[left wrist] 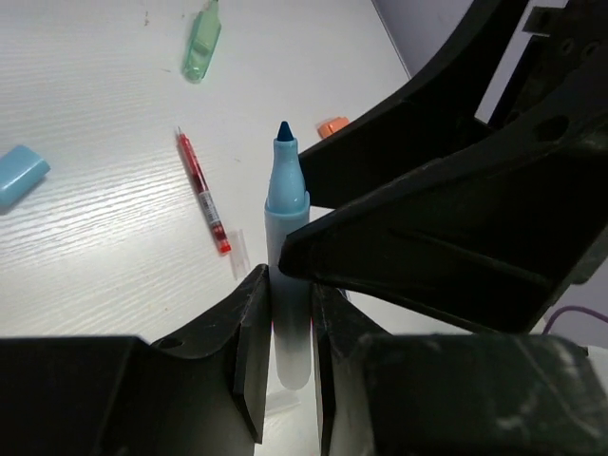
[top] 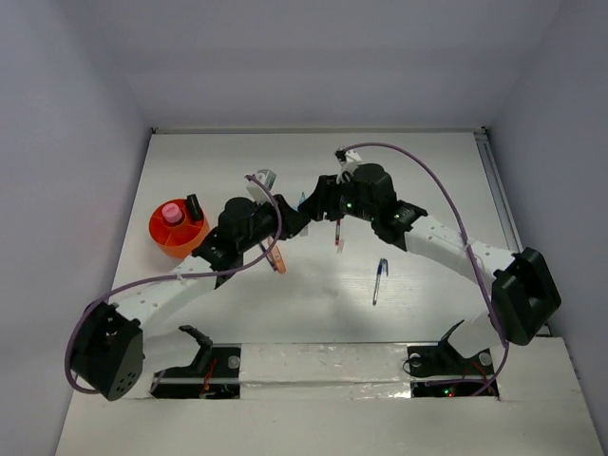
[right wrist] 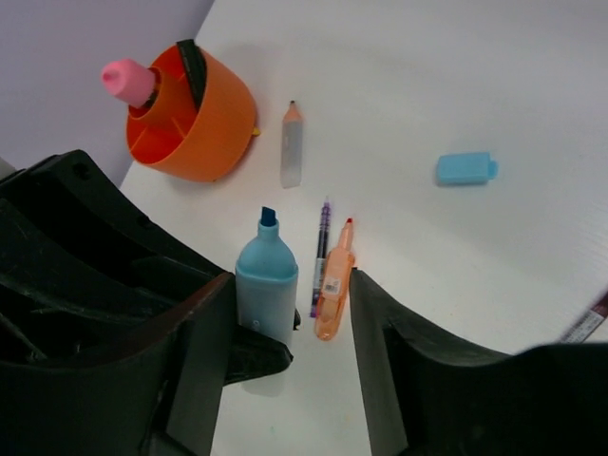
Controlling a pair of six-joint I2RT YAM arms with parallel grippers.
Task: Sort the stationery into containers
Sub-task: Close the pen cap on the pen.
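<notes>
At the far left of the white table (top: 427, 180), an orange pot (top: 178, 236) is seen, and a pink-capped tube (top: 172, 213) and a black item (top: 194, 206) are held upright inside it. Just right of the pot, in the right wrist view, a slim clear stick with a pointed tip (right wrist: 293, 144) is seen lying flat on the table. Further right, near the middle of the table, the left gripper (left wrist: 288, 290) is pinched together on a pale blue marker (left wrist: 286, 195), whose barrel is clamped between the two fingers while its dark tip is left uncapped. An orange marker (right wrist: 334, 280) and a purple pen (right wrist: 323, 242) are laid side by side on the table just beside the clamped marker. The right gripper (right wrist: 293, 294) is met nose to nose with the left one; its jaws are spread apart, with the pale blue marker and the orange marker framed between them and nothing gripped. A red pen (top: 338, 235) is found just below the right gripper, and a blue pen (top: 379, 281) lies well apart to its right. A pale blue cap (right wrist: 465, 168) and a green marker (left wrist: 201, 43) are also scattered loose on the table.
</notes>
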